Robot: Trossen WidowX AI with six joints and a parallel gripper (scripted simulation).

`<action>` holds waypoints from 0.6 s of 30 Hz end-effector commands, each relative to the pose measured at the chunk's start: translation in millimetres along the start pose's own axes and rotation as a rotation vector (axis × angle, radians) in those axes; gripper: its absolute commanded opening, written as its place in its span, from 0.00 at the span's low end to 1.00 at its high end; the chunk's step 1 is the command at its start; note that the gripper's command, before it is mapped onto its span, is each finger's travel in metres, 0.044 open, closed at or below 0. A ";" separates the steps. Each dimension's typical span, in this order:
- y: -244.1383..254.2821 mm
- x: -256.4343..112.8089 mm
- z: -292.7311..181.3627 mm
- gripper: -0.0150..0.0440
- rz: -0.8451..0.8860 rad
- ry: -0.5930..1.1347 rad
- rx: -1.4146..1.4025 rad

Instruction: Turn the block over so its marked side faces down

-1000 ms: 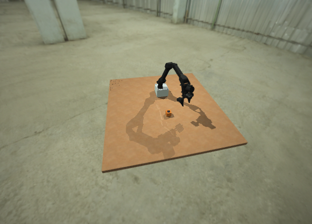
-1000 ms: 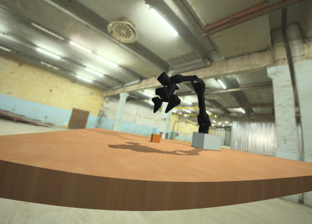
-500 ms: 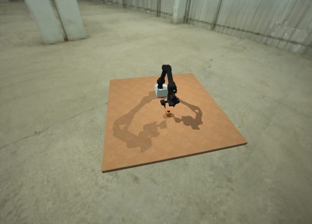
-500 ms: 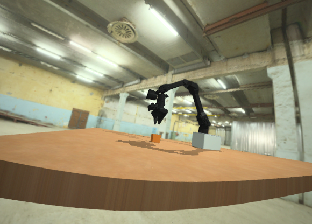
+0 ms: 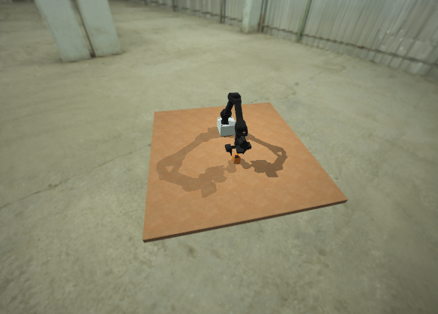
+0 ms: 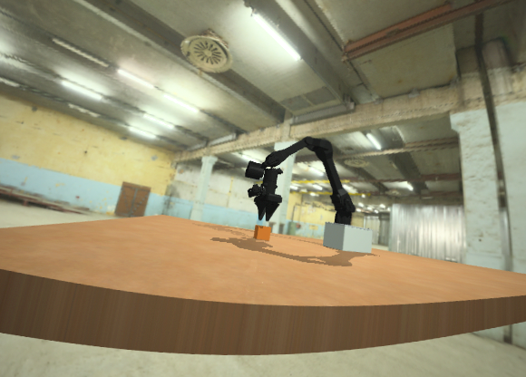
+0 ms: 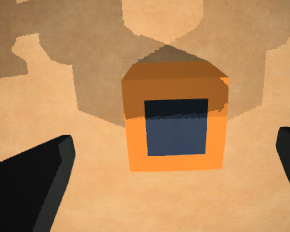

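Observation:
The orange block (image 5: 236, 160) (image 6: 262, 233) (image 7: 175, 164) rests on the table (image 5: 242, 205) (image 6: 181, 274). Its marked side faces up, with a dark blue square (image 7: 176, 137) at the middle. My gripper (image 5: 236, 153) (image 6: 265, 219) is open and points down, with its fingertips a little above the block. In the wrist view one finger stands at the left of the block and one at the right, both apart from it, and nothing is between them at their height. The block's underside is hidden.
The arm's pale base box (image 5: 226, 130) (image 6: 356, 238) stands on the table behind the block as seen in the top view. Shadows of the arm fall on the table around the block and over part of its top.

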State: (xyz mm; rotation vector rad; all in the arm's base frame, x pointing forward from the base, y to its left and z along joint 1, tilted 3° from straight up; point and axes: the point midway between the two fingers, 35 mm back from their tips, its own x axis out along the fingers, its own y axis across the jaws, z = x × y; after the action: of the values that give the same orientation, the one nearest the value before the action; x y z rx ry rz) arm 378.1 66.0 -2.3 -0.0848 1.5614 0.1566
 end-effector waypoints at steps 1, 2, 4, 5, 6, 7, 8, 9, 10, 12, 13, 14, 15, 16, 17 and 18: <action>-0.5 7.4 -2.0 1.00 -0.003 0.010 0.004; -0.5 9.0 -2.0 1.00 -0.003 0.010 0.004; -0.5 12.3 -1.9 1.00 -0.003 0.010 0.004; -0.5 13.9 -1.9 1.00 -0.003 0.010 0.004; -0.5 15.5 -1.9 1.00 -0.003 0.011 0.004; -0.6 17.2 -1.9 1.00 -0.003 0.011 0.004; -0.6 18.8 -1.9 1.00 -0.003 0.010 0.004; -0.6 20.4 -1.9 1.00 -0.003 0.010 0.004; -0.6 22.0 -1.9 1.00 -0.003 0.010 0.004; -0.6 25.3 -1.9 1.00 -0.003 0.010 0.004; -0.6 26.9 -2.0 1.00 -0.003 0.010 0.004; -0.6 28.5 -2.0 1.00 -0.003 0.010 0.004; -0.6 30.1 -2.0 1.00 -0.003 0.010 0.004; -0.6 31.7 -2.1 1.00 -0.003 0.010 0.004; -0.6 33.3 -2.2 1.00 -0.003 0.010 0.004; -0.6 34.9 -2.2 1.00 -0.003 0.010 0.004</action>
State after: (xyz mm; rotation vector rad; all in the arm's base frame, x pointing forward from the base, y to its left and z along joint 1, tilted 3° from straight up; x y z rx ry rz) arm 379.0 67.3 -28.4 -0.0847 1.5584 0.1569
